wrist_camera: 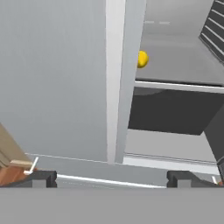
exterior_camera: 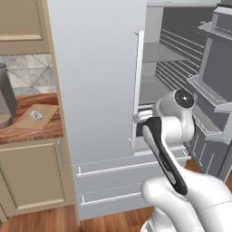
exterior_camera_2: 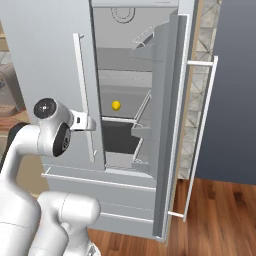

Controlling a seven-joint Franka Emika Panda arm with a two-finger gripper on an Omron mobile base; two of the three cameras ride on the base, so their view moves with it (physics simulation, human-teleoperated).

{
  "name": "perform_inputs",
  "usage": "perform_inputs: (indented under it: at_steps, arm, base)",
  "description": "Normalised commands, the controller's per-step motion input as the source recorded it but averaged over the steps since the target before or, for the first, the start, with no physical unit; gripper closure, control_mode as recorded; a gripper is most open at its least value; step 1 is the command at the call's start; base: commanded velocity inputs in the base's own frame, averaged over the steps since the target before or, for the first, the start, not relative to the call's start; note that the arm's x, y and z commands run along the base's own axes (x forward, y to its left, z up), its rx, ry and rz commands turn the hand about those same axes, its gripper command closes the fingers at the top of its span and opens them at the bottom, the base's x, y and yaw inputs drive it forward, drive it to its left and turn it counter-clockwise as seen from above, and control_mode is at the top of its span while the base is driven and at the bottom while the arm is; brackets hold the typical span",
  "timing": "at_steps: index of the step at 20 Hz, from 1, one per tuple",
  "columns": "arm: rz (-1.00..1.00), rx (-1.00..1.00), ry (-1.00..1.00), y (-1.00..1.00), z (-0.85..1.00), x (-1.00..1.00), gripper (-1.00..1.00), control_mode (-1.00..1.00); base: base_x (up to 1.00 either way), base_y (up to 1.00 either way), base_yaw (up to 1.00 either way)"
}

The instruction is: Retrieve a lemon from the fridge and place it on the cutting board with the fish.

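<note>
Right at the fridge front: my pincer (wrist_camera: pixel 111 177) sits spread wide with nothing in it, level with the long bar handle (exterior_camera_2: pixel 83 97) of the closed left door (exterior_camera: pixel 97 81).
Step in hand: reaching for the lemon, I'd say. Right door (exterior_camera_2: pixel 172 125) is already swung open, so the way in is through that gap.
Where the lemon is: lemon (exterior_camera_2: pixel 116 105) is on a grey shelf (exterior_camera_2: pixel 117 119) inside the fridge (exterior_camera_2: pixel 130 75), well back from my fingertips (wrist_camera: pixel 39 178). From the hand view it's half tucked behind the left door's edge.
How to do it well: slide sideways toward the open side first, then go in straight over the shelf lip and keep the tips wide till they're either side of the fruit. It's round and probably rolls, so come in gently.
In the way: that left door edge and its handle, basically right in front of me. Door bins (exterior_camera: pixel 213 86) on the open door crowd the other side.
Around: cutting board (exterior_camera: pixel 37 116) with the fish (exterior_camera: pixel 36 115) on it waits on the wood countertop (exterior_camera: pixel 31 131), left of the fridge, next to a dark grey appliance (exterior_camera: pixel 5 97). Beige cabinets (exterior_camera: pixel 31 176) below.
</note>
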Motion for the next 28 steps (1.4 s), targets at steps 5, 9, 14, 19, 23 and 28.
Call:
perform_inputs:
  at_steps: [5, 9, 14, 19, 23, 28]
  arm:
    - [-0.18, 0.0, 0.0, 0.17, 0.2, 0.27, -1.0, -1.0]
    - [-0.12, 0.01, 0.0, 0.03, 0.15, 0.27, -1.0, -1.0]
    - [-0.02, 0.02, 0.0, -0.01, 0.0, 0.4, -1.0, -1.0]
    - [0.0, 0.03, -0.02, 0.03, 0.0, 0.39, -1.0, -1.0]
    - [0.0, 0.0, 0.0, 0.01, 0.0, 0.45, -1.0, -1.0]
    - [0.0, 0.0, 0.0, 0.0, 0.0, 0.59, -1.0, -1.0]
  base:
    - [0.0, 0.0, 0.0]
    - [0.0, 0.0, 0.0]
    - [0.0, 0.0, 0.0]
    - [0.0, 0.0, 0.0]
    - [0.0, 0.0, 0.0]
    - [0.0, 0.0, 0.0]
